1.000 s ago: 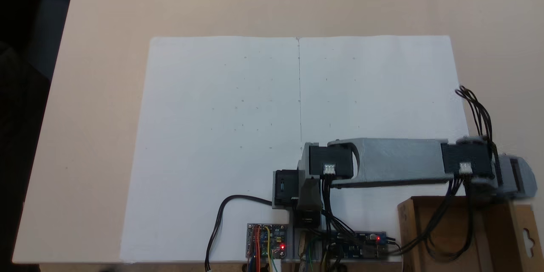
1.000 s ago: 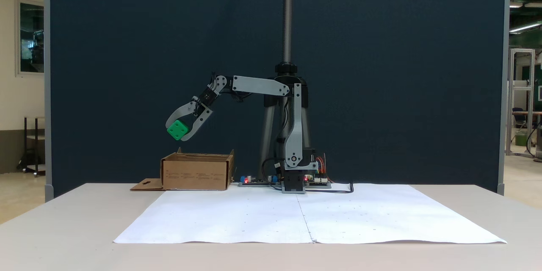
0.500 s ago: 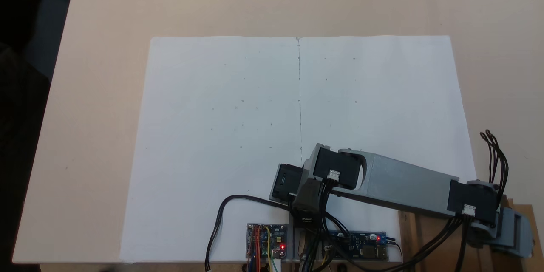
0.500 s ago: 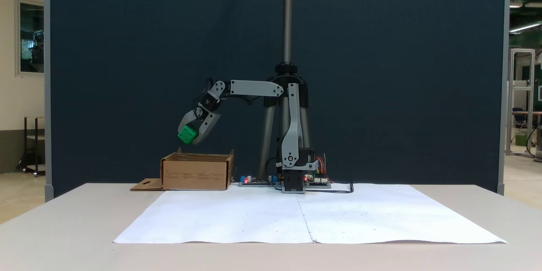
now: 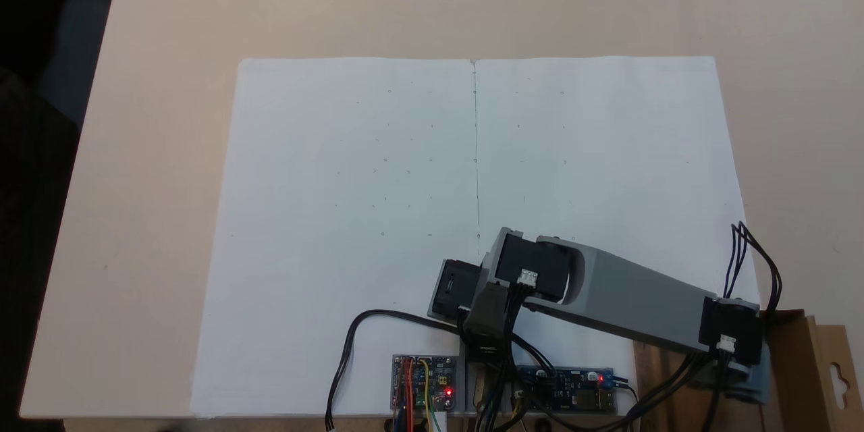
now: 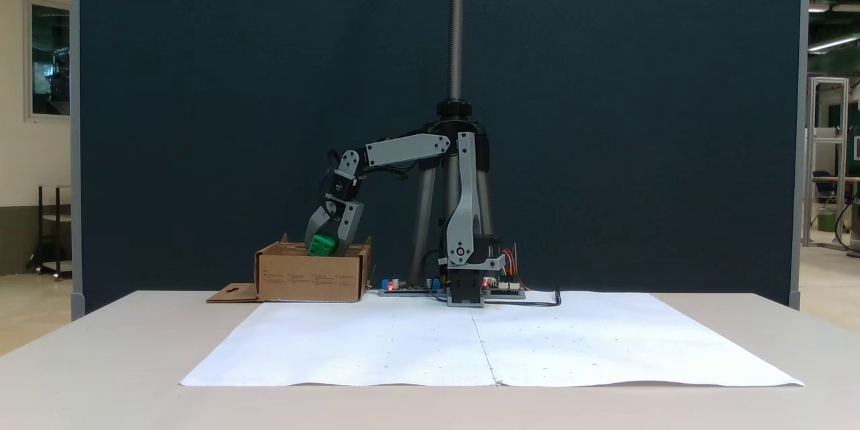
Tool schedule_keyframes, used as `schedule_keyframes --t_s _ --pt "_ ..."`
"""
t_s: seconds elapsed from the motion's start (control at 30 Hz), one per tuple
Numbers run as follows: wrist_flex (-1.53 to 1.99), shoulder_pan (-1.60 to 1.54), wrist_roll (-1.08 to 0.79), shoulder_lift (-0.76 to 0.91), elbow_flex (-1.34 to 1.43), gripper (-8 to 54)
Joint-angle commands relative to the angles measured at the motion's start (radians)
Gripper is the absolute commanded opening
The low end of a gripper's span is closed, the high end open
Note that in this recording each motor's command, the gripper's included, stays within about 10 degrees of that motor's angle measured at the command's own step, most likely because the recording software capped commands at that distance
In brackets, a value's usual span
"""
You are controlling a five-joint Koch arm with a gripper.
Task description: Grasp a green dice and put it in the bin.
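**Green dice held at the rim of the bin**

In a fixed view from the front, the gripper (image 6: pixel 324 246) pointed downward over the bin (image 6: pixel 310 275), its jaws clamped on the green dice (image 6: pixel 323 244). The dice sat level with the bin's top rim, its lower edge cut off by the near wall, so whether it touched the floor of the box could not be told. Its pips were too small to make out. The bin stood at about 9 o'clock from the arm's base (image 6: pixel 466 285), with its side flap (image 6: pixel 232 293) lying flat on the table (image 6: pixel 101 349). In a fixed view from above, the forearm (image 5: pixel 634 297) reached toward 4 o'clock from the base, and the wrist motor (image 5: pixel 732 341) and gripper body (image 5: pixel 752 260) covered the dice entirely. There the bin (image 5: pixel 796 364) was cut off by the lower right corner of the frame. White paper (image 5: pixel 405 216) covered the table's middle.
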Motion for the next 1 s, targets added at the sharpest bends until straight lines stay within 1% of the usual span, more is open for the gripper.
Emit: schedule_keyframes --t_s 0.0,0.03,0.1,0.13,0.23,0.43,0.5,0.63,0.8,0.97 --pt "-0.009 0.008 -0.089 0.057 -0.025 11.6" --pt "-0.021 0.008 -0.089 0.057 -0.025 14.1" --pt "-0.023 0.006 -0.089 0.057 -0.025 32.0" --pt "-0.025 0.006 -0.087 0.057 -0.025 33.4" --pt "-0.049 0.006 -0.084 0.057 -0.025 43.4" --pt "-0.141 -0.02 -0.066 0.077 -0.028 43.4" --pt "-0.183 -0.043 -0.015 0.101 -0.044 43.2" --pt "-0.187 -0.112 0.12 0.127 -0.193 43.1" --pt "-0.195 -0.262 0.213 0.169 -0.324 43.2" --pt "-0.284 -0.489 0.227 0.195 -0.325 43.2"
